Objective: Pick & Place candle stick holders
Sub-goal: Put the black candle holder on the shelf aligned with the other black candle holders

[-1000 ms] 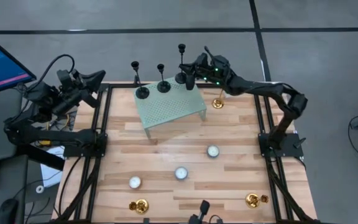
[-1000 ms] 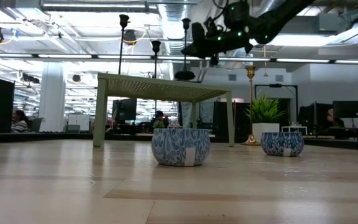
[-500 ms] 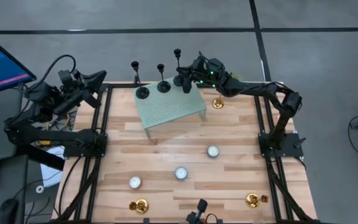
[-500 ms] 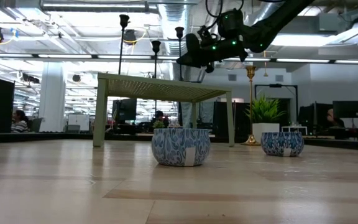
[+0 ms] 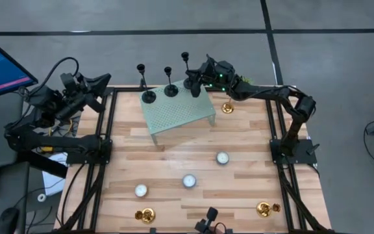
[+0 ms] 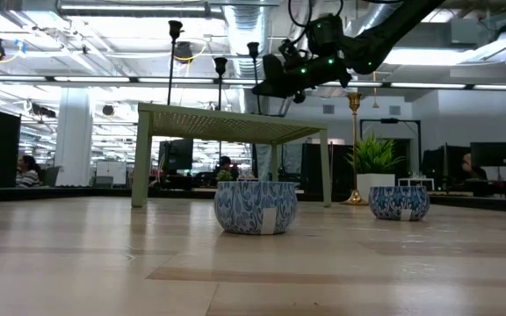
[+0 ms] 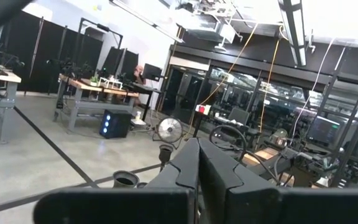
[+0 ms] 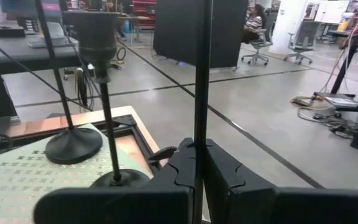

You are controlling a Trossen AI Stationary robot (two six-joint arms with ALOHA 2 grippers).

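The fingers of the right gripper (image 5: 193, 83) are pinched on the slim stem of a black candle stick holder (image 5: 186, 70), held over the back right corner of the pale green perforated stand (image 5: 177, 112). From above we see two more black holders (image 5: 147, 84) with disc bases standing on the stand's back edge, a tall gold holder (image 5: 227, 106) on the bench just right of the stand, and two squat gold holders (image 5: 147, 214) near the front edge. Three white tealights (image 5: 189, 181) lie on the wooden bench (image 5: 174, 156). The left gripper (image 5: 99, 83) waits off the bench's left back corner, fingers pressed together.

At table height we see the right gripper (image 6: 266, 83) above the stand's top (image 6: 227, 123), the tall gold holder (image 6: 354, 149) beside a potted plant (image 6: 376, 162), and blue patterned tealight tins (image 6: 255, 206) in front.

In the left wrist view, the closed fingers (image 7: 197, 168) face an open workshop room.

In the right wrist view, the stem (image 8: 202, 74) rises between the fingers (image 8: 185, 168).
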